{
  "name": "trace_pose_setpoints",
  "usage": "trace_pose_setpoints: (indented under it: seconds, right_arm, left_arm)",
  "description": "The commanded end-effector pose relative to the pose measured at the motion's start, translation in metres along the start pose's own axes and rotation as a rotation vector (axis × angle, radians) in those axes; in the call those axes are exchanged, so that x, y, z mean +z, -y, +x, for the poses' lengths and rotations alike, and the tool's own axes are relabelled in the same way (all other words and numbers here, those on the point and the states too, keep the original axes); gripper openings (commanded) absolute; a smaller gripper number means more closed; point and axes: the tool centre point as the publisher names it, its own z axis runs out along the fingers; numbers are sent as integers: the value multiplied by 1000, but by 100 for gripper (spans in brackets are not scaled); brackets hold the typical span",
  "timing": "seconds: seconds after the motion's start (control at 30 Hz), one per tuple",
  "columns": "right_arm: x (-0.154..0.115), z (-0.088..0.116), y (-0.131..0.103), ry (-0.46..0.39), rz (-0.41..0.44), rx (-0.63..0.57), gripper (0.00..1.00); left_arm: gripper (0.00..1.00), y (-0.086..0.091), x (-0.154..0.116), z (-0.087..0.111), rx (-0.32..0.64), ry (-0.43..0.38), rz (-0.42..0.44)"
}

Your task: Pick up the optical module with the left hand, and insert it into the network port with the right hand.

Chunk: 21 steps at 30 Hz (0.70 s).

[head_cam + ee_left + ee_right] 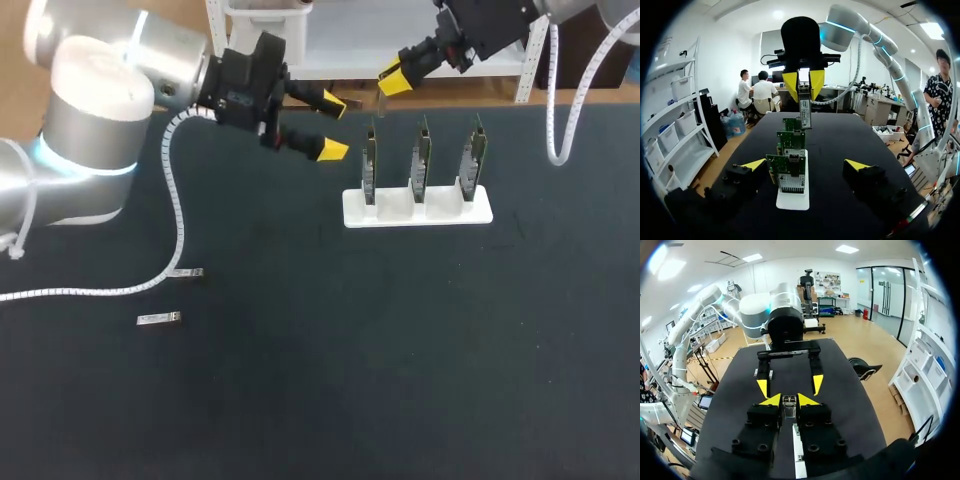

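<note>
Dark table (300, 380); optical module (805, 114) label illegible

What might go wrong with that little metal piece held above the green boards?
The optical module hangs from the right end effector, gripped only at its upper end. If it meets a port off-line, it may tilt or slip. The left end effector, open, sits close to the nearest circuit board, so the arms might bump. The white holder may shift under a push.
</note>
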Motion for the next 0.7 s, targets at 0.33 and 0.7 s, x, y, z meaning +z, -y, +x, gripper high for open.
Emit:
trace_pose_setpoints:
  seconds: [0.33,0.7]
  right_arm:
    - [-2,3,-2,4,5,4,0]
    - [-5,5,-3,4,4,8,0]
  left_arm:
    - [100,-3,8,1,-9,-54,-22]
    - [100,-9,13,3,-22,-92,-11]
